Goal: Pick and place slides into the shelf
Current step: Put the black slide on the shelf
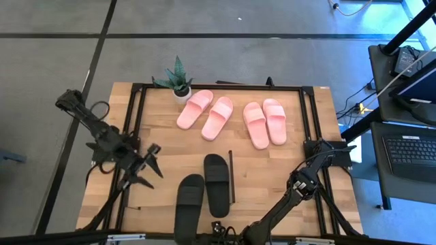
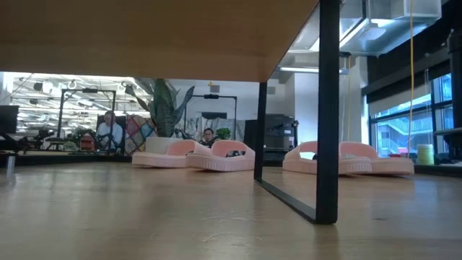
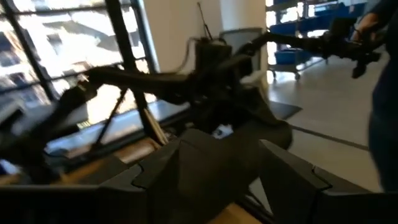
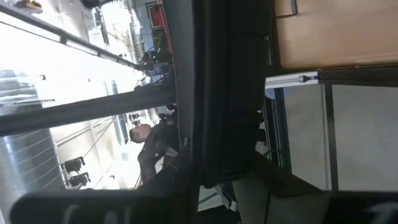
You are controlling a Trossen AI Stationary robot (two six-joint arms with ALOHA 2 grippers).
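Light-wood board of the shelf [image 2: 144, 36] hangs closest over the low camera, smooth and flat, with a thin black metal end frame standing on the plank worktop [image 1: 272, 184].

From the left in the high view, the left tool [image 1: 150, 167] hovers over the worktop's left part with its fingers apart and nothing between them, pointing toward the black slides [image 1: 204, 194]. These matte, wide-strapped sandals lie just beside it at the near middle, seemingly on the shelf's top board, though I cannot be sure. Farther back lie two pale pink pairs [image 1: 206, 116] [image 1: 266, 122], soft-looking with ribbed sides, near a small potted plant [image 1: 178, 80]. The right tool [image 1: 303, 182] is at the near edge, by the heels of the black slides; its fingers seem closed on one of them.

I judge that placing is in hand: next the right tool must open and let go.
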